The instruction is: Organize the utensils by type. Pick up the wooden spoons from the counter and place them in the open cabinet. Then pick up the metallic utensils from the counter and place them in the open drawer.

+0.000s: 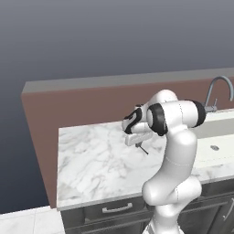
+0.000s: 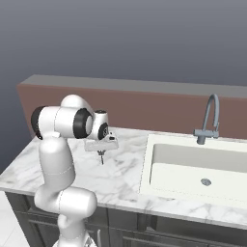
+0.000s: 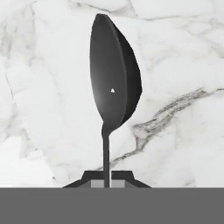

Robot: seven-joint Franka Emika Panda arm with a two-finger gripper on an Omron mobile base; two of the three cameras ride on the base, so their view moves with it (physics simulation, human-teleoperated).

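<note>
Right now the gripper [image 3: 107, 183] is pinched tight on the thin handle of a dark metal spoon [image 3: 114, 78], its two fingertips [image 3: 92, 177] pressed against the stem from either side. Seen from the hand, the oval bowl points toward twelve o'clock, with the handle running straight down to six o'clock into the closed fingers (the bowl catches a small bright glint near its middle). Behind it lies the white marble counter [image 3: 175, 65], grey veins crossing at about four o'clock.

From the left base view the gripper [image 1: 139, 144] hangs just above the counter [image 1: 91, 160], and the spoon [image 1: 143, 149] shows as a short dark sliver slanting down below the fingers; whether its tip touches the marble I cannot tell. From the right base view the gripper [image 2: 101, 153] sits at about nine o'clock from the sink [image 2: 193, 169], with the spoon [image 2: 102, 158] beneath it over the counter [image 2: 120, 176]. A grey faucet [image 2: 208, 118] stands behind the sink.
</note>
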